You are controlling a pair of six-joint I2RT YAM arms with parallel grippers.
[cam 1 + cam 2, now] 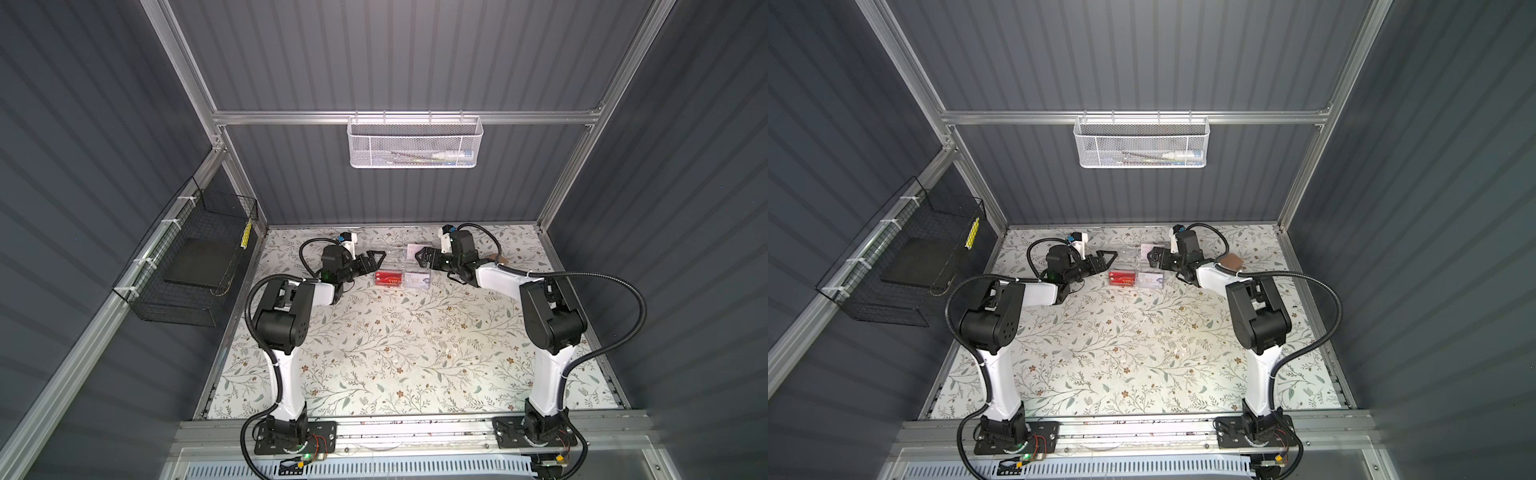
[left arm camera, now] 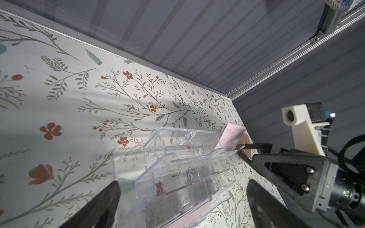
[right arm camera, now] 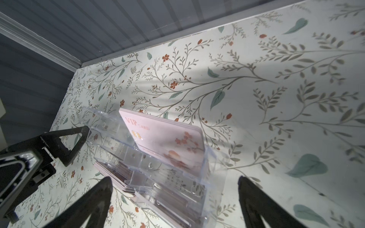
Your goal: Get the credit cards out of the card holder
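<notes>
A tan flat object (image 1: 502,260) (image 1: 1231,262) lies at the back right, partly hidden behind my right forearm. A red credit card (image 1: 389,277) (image 1: 1123,277) and a pale one (image 1: 417,280) lie flat at the front of a clear acrylic box (image 2: 177,163) (image 3: 158,167). A pink VIP card (image 3: 166,136) (image 2: 231,136) stands upright in that box. My left gripper (image 1: 379,259) (image 2: 182,189) is open at the box's left end. At the right end my right gripper (image 1: 419,259) (image 3: 173,181) is open too. Neither holds anything.
The floral table (image 1: 395,353) is bounded by grey walls close behind the box. A white mesh basket (image 1: 415,143) hangs on the back rail and a black wire basket (image 1: 187,270) on the left wall.
</notes>
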